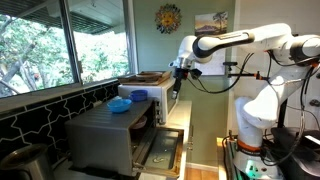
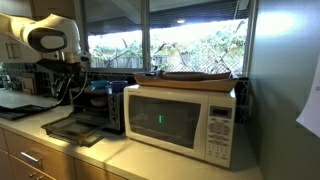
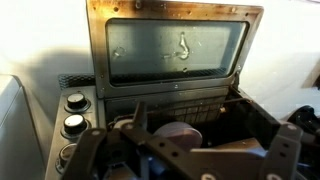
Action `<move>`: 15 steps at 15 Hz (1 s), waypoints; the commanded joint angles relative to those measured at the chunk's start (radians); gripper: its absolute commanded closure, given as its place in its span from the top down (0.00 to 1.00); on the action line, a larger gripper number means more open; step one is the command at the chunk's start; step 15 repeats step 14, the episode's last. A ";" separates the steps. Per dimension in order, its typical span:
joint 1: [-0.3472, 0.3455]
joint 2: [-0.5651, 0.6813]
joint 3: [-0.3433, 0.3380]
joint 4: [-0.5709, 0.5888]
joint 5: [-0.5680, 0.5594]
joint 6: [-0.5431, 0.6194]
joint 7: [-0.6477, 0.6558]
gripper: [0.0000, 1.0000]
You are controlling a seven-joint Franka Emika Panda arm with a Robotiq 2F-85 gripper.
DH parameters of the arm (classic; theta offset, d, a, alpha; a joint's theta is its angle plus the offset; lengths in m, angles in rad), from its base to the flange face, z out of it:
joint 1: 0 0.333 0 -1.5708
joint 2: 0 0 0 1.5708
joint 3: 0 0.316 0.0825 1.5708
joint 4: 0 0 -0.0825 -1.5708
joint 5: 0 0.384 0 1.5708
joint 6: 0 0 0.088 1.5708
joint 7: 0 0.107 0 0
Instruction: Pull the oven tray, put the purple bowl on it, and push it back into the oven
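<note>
The grey oven (image 1: pixel 100 135) stands on the counter with its glass door (image 3: pixel 175 50) dropped open; it also shows in an exterior view (image 2: pixel 100 105). In the wrist view the dark barred oven tray (image 3: pixel 195 108) lies at the cavity mouth. The pale purple bowl (image 3: pixel 185 133) appears to rest on it, partly hidden by the gripper's links. My gripper (image 3: pixel 188 118) hangs above the tray. Its fingers look spread apart with the bowl seen between them, not touching it. In an exterior view my gripper (image 1: pixel 177 88) is in front of the oven, above the open door.
A blue bowl (image 1: pixel 120 103) sits on top of the oven. A white microwave (image 2: pixel 180 118) stands beside the oven, with a flat object on top. The oven's knobs (image 3: pixel 72 112) are beside the cavity. Windows run behind the counter.
</note>
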 commanded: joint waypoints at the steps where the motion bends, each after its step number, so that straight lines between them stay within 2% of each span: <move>1: -0.031 -0.024 0.013 0.065 -0.003 -0.088 -0.013 1.00; 8: -0.042 -0.034 0.022 0.175 -0.005 -0.164 -0.016 1.00; 9: -0.042 -0.025 0.023 0.156 0.013 -0.127 -0.017 1.00; 15: -0.045 -0.025 0.027 0.177 0.012 -0.138 -0.016 1.00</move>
